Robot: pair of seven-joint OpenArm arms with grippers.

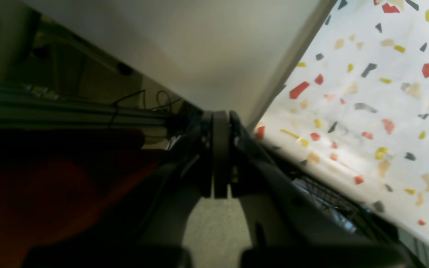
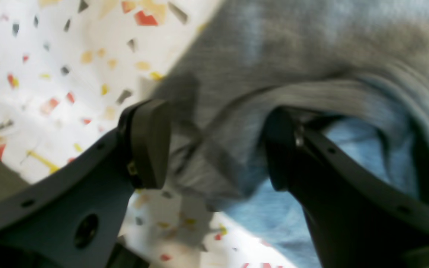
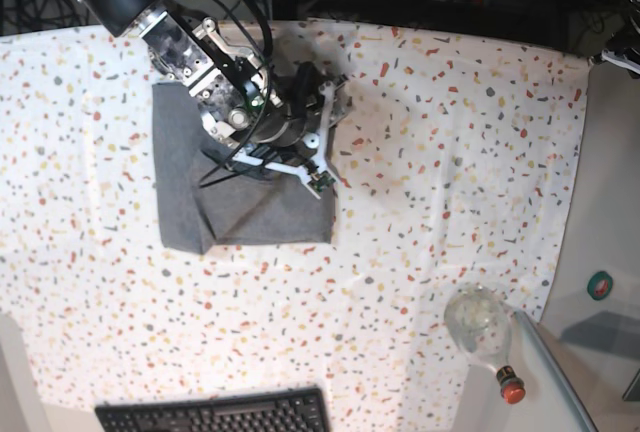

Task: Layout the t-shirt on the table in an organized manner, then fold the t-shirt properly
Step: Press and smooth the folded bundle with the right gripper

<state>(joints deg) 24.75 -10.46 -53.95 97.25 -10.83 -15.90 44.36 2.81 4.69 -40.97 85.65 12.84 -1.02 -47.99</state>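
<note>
The t-shirt is lying on the left part of the bench, not yet folded properly, in a rumpled grey heap with rather uneven sides. The right claw is hanging low over the upper right corner of this heap. Its jaws are standing wide apart, and a loose fold of the grey fabric is sitting between them without being pinched. The left claw is waiting beside the bench edge, away from the cloth, with its jaws pressed together on nothing.

The main risk, in my judgement, is that the fabric is catching on one finger when the right claw is closing on it. This would be pulling the top layer open and spoiling the folding. The fold near the claw is looking a little raised, so it could be springing up by itself too. A sideways move at this height could be dragging the whole heap over the bench cloth and wrinkling it more.

The only container is a clear bottle with a red cap, lying at the lower right of the base view, well apart from the t-shirt. I cannot tell what is inside it.
</note>
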